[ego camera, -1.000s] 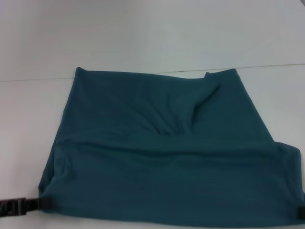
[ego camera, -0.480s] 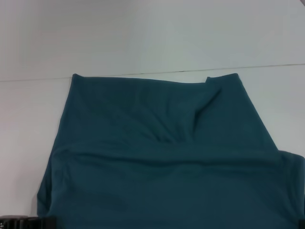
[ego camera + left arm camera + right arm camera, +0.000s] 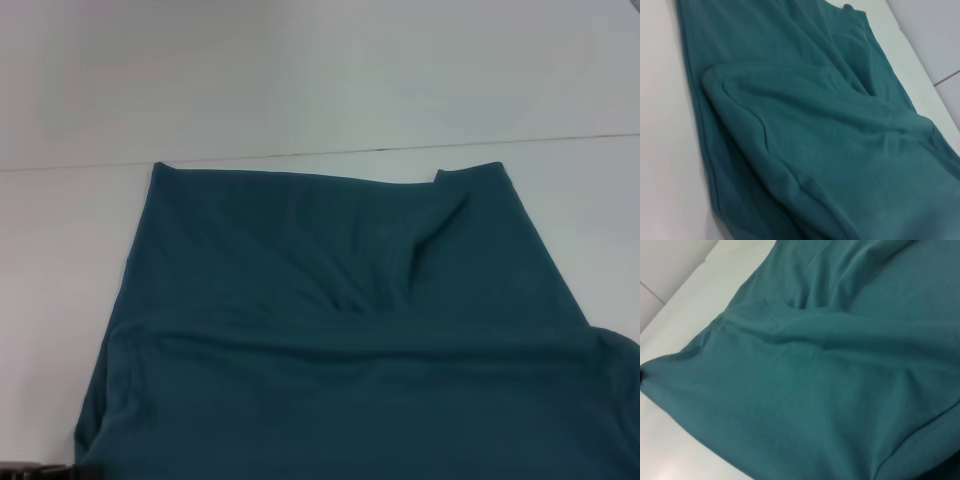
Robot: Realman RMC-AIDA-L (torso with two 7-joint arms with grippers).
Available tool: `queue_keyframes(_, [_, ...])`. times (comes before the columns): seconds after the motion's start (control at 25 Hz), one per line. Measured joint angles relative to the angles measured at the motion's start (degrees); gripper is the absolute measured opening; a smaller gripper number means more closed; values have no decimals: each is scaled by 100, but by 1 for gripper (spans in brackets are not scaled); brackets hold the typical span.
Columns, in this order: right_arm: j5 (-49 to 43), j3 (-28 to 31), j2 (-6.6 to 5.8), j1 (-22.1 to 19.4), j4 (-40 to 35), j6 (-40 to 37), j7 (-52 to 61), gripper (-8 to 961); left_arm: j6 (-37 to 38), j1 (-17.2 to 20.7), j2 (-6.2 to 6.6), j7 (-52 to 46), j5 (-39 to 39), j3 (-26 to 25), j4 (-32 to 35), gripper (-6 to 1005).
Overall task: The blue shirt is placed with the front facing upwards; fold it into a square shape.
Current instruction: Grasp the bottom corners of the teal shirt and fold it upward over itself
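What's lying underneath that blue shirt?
The blue shirt lies on a plain white table, which shows around its far and side edges. A folded-over near layer rests on the shirt's own lower layer. Anything else beneath is covered by cloth.

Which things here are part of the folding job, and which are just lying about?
Part of the job:
- the blue shirt, already doubled over on itself
- the left gripper, only a dark sliver at the shirt's near left corner

Just there:
- the white table under the shirt; nothing else lies on it in these views

The right gripper is out of sight.
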Motion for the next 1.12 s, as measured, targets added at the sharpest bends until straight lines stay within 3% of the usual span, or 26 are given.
queue_keyframes(0.24, [20,210,-1,86,0,-4,1,38,8,-96,30,-2,-90,-79,4,25])
queue_keyframes(0.48, [66,641,-36,536,13,19,118,39,-154,-472,91,-68,-524,-101,-104,25])
queue_keyframes(0.72, [48,736,-46,1276,75,521,406,39,-1229,-1339,278,-228,-626,-65,-873,26])
queue_keyframes(1.12, [11,272,-262,2261,926,1956,609,37,-2756,-2257,309,-282,-639,25,-1399,26])
